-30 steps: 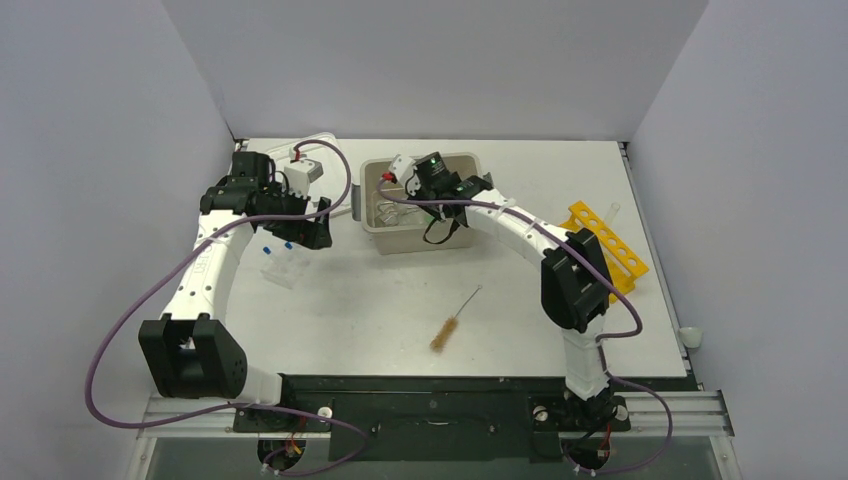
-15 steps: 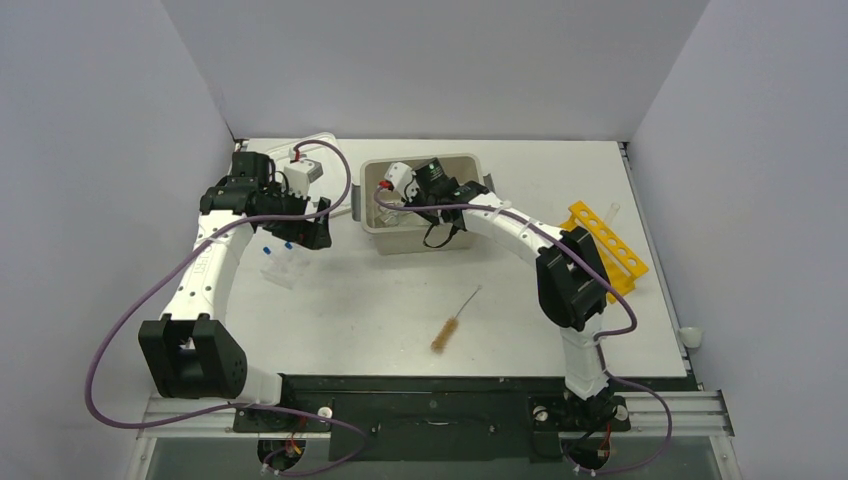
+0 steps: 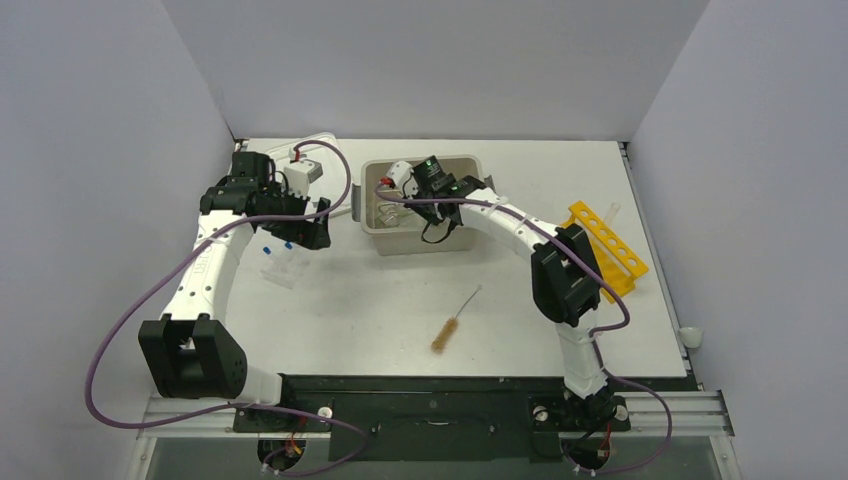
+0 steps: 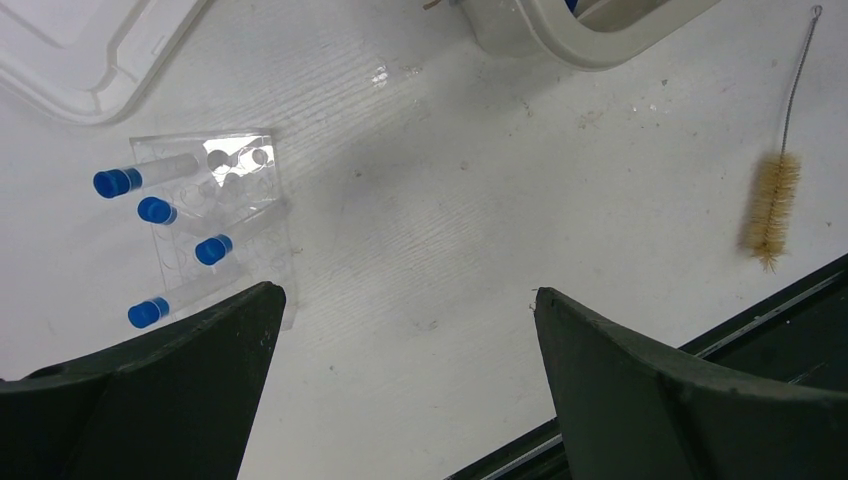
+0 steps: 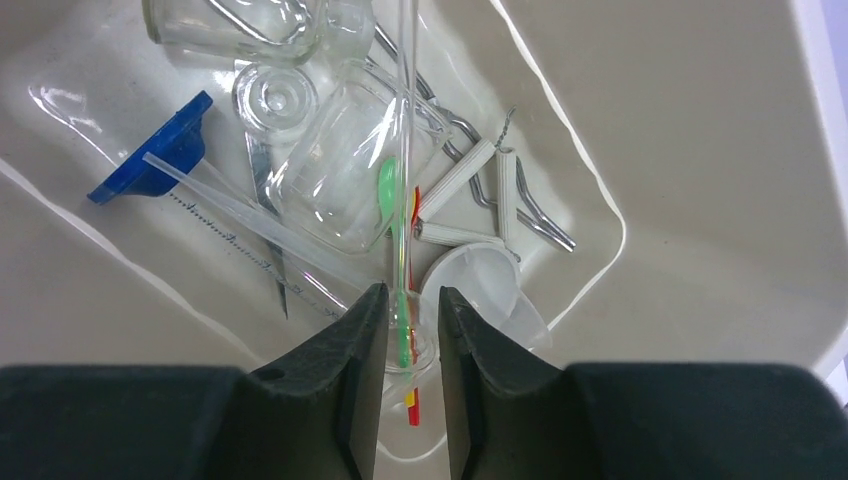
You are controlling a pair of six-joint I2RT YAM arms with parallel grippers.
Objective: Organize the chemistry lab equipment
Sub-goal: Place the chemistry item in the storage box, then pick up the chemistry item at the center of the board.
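Observation:
The beige tub [image 3: 470, 165] holds the lab glassware, and my right gripper [image 3: 398, 190] reaches down into it. In the right wrist view the gripper [image 5: 412, 295] is open by a narrow gap. A thin glass rod [image 5: 407, 90] runs down into that gap, over a clear beaker [image 5: 340, 170] and the green-and-red spatula [image 5: 390, 195]. Metal forceps [image 5: 530, 210], a blue funnel [image 5: 155, 155] and a white funnel [image 5: 480, 290] lie around it. My left gripper [image 4: 405, 295] hangs wide open and empty above the table, beside a clear rack of blue-capped tubes [image 4: 215, 215]. The brown wire brush [image 3: 445, 333] lies on the table.
A yellow tube rack [image 3: 607, 245] stands at the right. The white lid [image 3: 320, 150] lies at the back left, behind the left arm. A small white piece [image 3: 689, 336] sits at the table's right edge. The brush [image 4: 770, 205] lies near the front rail.
The right gripper's jaws have parted from shut to a narrow gap, and the wrist has moved slightly lower inside the tub. The left arm has not moved.

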